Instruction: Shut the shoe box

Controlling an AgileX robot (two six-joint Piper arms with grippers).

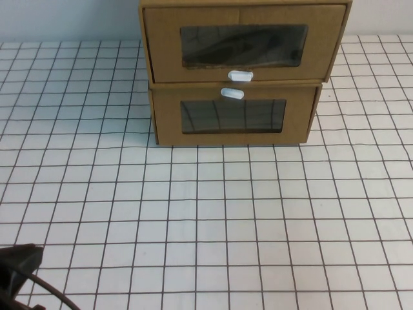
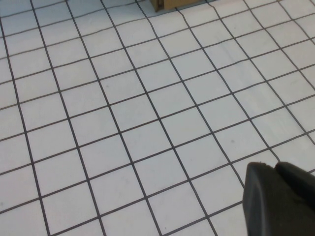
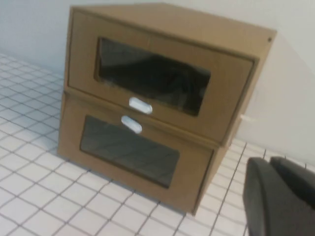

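My left end effector [image 2: 280, 196] hangs low over the white counter ruled with a dark grid [image 1: 226, 213], at the near left corner on my own side; only its dark tip shows in the left wrist view, and I cannot tell whether it is clenched or released; it touches nothing, and in the high view just a dark part of my left arm [image 1: 19, 261] shows at that corner.

At the far middle of the counter, against the pale wall, two brown cardboard drawer boxes stand stacked; the upper one is the brown cardboard shoe box with a wide clear plastic window [image 1: 161, 45], its small white pull tab [image 1: 240, 75] just below the window; its front stands a little forward of the lower brown cardboard box [image 1: 168, 116], whose white tab [image 1: 232, 93] sits above its own window.

My right end effector [image 3: 280, 196] is held off to the right, facing the stacked fronts and well apart from them; it shows only as a dark edge in the right wrist view, so I cannot tell its state.
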